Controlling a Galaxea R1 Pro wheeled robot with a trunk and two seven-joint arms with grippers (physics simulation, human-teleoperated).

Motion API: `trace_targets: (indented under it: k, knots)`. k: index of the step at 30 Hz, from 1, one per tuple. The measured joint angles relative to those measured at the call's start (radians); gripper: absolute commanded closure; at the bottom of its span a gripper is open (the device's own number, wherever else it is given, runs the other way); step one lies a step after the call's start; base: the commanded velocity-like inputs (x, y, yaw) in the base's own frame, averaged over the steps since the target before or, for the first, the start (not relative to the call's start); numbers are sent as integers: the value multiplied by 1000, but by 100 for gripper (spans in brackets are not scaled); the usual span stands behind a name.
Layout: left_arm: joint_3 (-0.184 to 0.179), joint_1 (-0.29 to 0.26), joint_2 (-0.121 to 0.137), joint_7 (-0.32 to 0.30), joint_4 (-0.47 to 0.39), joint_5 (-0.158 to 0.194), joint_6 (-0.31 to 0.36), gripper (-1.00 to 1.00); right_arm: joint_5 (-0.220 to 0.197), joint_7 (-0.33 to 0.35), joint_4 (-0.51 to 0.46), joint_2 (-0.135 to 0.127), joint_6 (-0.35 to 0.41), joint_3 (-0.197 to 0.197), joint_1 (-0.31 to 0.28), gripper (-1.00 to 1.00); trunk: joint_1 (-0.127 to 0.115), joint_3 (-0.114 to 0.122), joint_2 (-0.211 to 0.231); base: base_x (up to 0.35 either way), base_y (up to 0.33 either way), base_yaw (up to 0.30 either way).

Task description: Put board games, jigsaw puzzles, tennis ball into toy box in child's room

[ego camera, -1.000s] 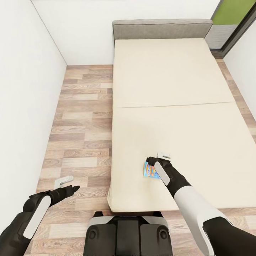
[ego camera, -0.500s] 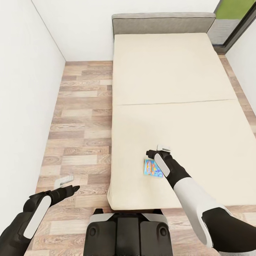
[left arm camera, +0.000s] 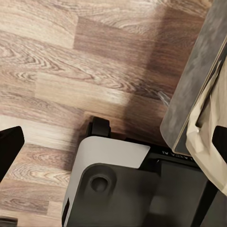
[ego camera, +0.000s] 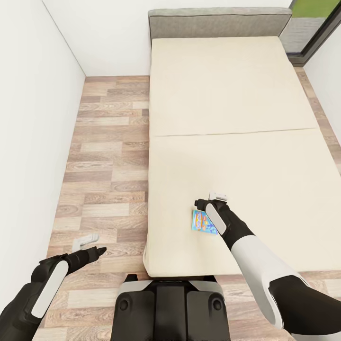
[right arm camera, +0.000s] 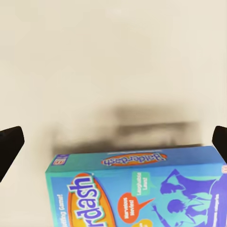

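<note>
Right claw (ego camera: 208, 201), fingers spread, poised above small blue board game (ego camera: 203, 224) lying near bed's (ego camera: 237, 94) foot edge; descend squarely, straddling the box's narrow sides before pinching. Left claw (ego camera: 90, 246) spread, idle over floor.

Blue board game (right arm camera: 137, 189): flat box, lettering "Balderdash", lying on beige mattress (right arm camera: 113, 56). Dark shadow just beyond the box. Two dark fingertips (right arm camera: 9, 146) at 9 and 3 o'clock, spread wide.

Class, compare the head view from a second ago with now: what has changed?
The camera has shifted, so the beige bed sits higher in frame. The right gripper stays open over the small blue board game box, ungrasped. The left gripper hangs over the floor as before.
</note>
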Motion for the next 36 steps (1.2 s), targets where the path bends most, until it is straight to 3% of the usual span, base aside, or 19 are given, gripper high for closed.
trace_targets:
  k: [16, 36]
  knots:
    - [0, 0, 1, 0, 0, 0, 0, -100, 0, 1, 12, -2, -6, 0, 1, -100, 0, -25, 0, 0, 0, 0]
    - [0, 0, 2, 0, 0, 0, 0, -100, 1, 3, 16, -2, -9, 2, 3, -100, 0, -28, 0, 0, 0, 0]
